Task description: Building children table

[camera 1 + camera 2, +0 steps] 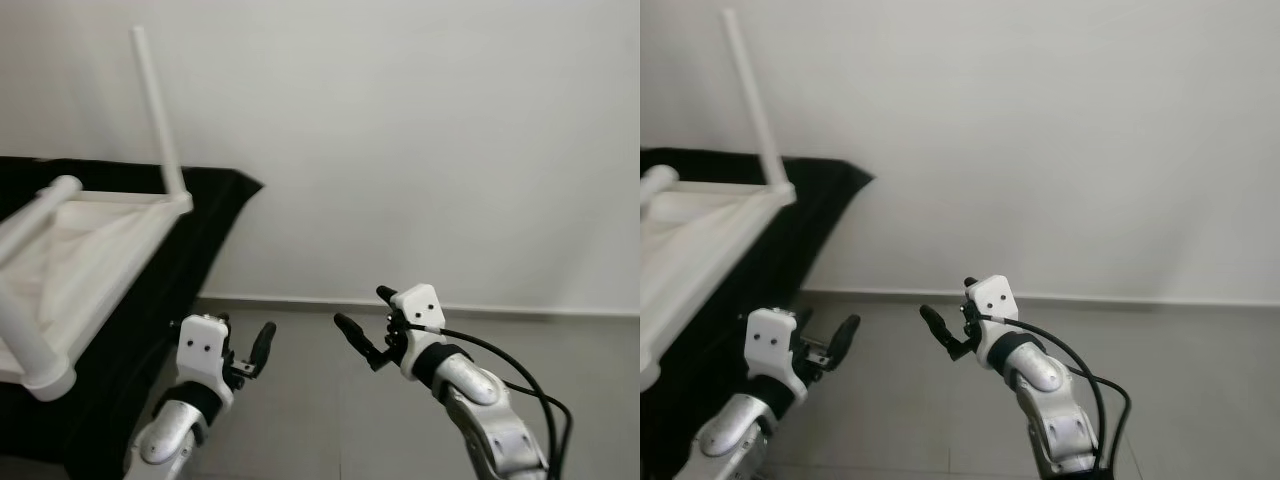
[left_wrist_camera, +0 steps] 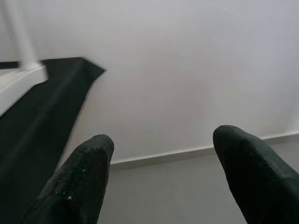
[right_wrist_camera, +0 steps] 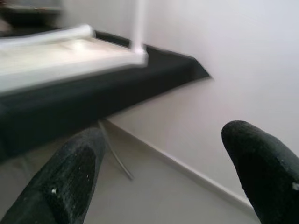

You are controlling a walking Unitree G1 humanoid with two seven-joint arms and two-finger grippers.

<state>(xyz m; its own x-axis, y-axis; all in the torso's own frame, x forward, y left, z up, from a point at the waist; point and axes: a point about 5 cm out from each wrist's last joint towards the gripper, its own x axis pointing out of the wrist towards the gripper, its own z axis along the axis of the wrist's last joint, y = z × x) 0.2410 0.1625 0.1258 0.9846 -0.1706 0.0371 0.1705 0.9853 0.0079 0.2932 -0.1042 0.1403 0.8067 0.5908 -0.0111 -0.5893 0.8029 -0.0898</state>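
Observation:
A white children's table (image 1: 85, 245) lies upside down on a black-draped surface (image 1: 195, 255) at the left. One white leg (image 1: 158, 110) stands straight up at its far corner, and two more legs (image 1: 28, 345) stick out nearer to me. My left gripper (image 1: 245, 338) is raised over the floor just right of the drape, open and holding nothing. To its right, my right gripper (image 1: 367, 312) is also open and points toward the wall. In the right wrist view the table (image 3: 70, 51) lies ahead, beyond the spread fingers (image 3: 70, 177).
A plain white wall (image 1: 430, 150) stands close ahead, meeting a grey floor (image 1: 330, 410) at a baseboard. The drape's edge (image 2: 70, 93) hangs well above the floor at the left. A black cable (image 1: 520, 385) loops along my right forearm.

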